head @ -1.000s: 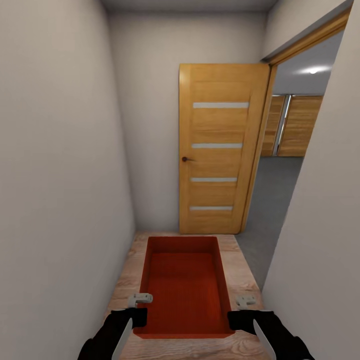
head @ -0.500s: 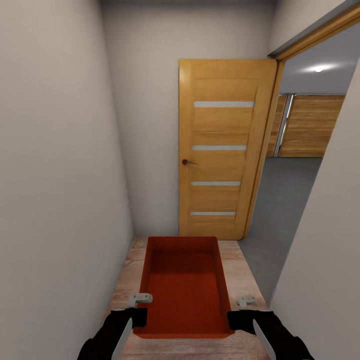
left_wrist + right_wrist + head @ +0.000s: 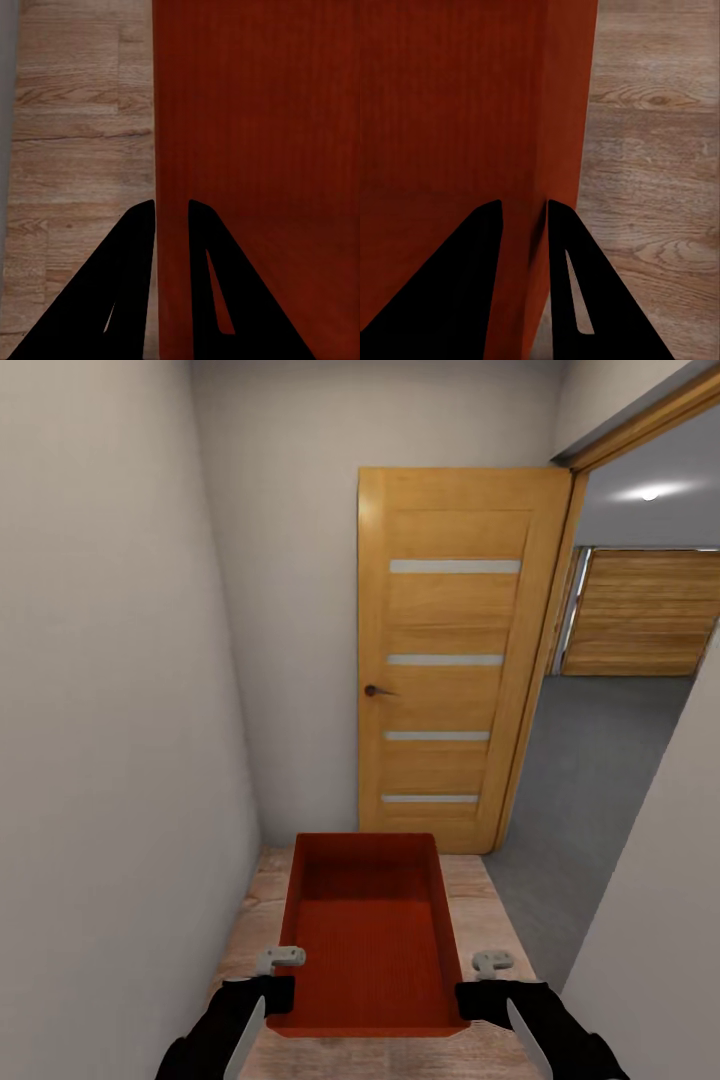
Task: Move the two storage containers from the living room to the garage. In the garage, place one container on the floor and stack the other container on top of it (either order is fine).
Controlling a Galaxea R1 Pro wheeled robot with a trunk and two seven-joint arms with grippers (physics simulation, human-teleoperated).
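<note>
Between pale grey plaster walls (image 3: 110,690), narrow corridor of light wood plank flooring (image 3: 255,905); ahead, orange-brown wooden door with frosted stripes (image 3: 450,660) stands open against the end wall, and the opening to the right of it shows the dark grey concrete floor (image 3: 590,760) of the garage.

One red-orange rectangular plastic bin (image 3: 368,930) in sight, carried clear of the planks, long axis pointing ahead. Left gripper (image 3: 262,988) pinches the bin's left wall near its near corner, right gripper (image 3: 490,990) the right wall opposite; both narrow, fingers straddling the wall, one inside and one outside.

Risks, as judged:
- Tight passage. The turn right through the doorway could clip the bin's far corner or an elbow on the frame or door edge, shifting the load.
- Thin pinch on two tapered walls. A jolt or uneven arm motion could let one wall slip out and tip the bin.

Count: doors 1, bins 1, grippers 2.
</note>
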